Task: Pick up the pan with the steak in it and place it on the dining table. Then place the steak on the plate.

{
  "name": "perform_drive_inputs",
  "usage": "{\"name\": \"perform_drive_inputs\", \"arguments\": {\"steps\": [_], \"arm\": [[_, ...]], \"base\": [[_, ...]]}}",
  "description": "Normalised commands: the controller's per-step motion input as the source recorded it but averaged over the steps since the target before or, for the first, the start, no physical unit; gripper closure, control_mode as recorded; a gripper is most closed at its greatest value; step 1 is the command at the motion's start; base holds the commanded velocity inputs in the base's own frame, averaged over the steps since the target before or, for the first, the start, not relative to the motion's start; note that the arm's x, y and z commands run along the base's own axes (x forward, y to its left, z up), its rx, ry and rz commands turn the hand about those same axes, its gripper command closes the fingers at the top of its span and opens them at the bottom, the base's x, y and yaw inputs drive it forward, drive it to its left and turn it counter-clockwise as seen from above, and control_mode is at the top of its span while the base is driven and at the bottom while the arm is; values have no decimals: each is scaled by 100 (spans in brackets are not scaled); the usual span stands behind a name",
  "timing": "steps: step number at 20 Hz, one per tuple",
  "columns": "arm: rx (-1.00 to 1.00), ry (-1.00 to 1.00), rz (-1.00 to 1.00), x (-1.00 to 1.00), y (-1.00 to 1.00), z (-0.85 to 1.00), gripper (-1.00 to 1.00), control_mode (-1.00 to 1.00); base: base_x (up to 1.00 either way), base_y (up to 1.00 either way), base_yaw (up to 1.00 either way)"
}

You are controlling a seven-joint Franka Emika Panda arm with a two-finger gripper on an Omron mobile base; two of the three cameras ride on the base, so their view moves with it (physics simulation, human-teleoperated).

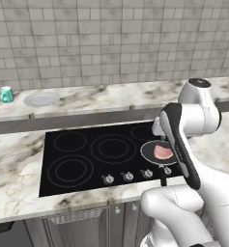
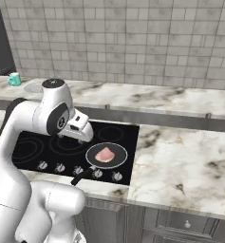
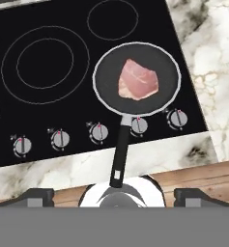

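Cooktop (image 3: 48,96) carries pan (image 3: 135,79) with steak (image 3: 137,81); gripper (image 3: 113,195) spread wide, empty.

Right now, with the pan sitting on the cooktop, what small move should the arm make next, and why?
Probably lower the open gripper toward the pan handle. In the hand view the handle points at the gripper, whose fingertips stand wide apart with nothing between them, and the steak lies inside the pan, so nothing is held yet.
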Motion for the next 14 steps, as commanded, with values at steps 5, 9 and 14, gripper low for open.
{"name": "perform_drive_inputs", "arguments": {"steps": [5, 9, 14], "arm": [[4, 12, -10, 0, -1, -44, -100, -100], [4, 16, -10, 0, -2, -58, -100, -100], [3, 15, -9, 0, -7, -59, -100, -100]], "base": [[0, 0, 0], [0, 0, 0], [0, 0, 0]]}}
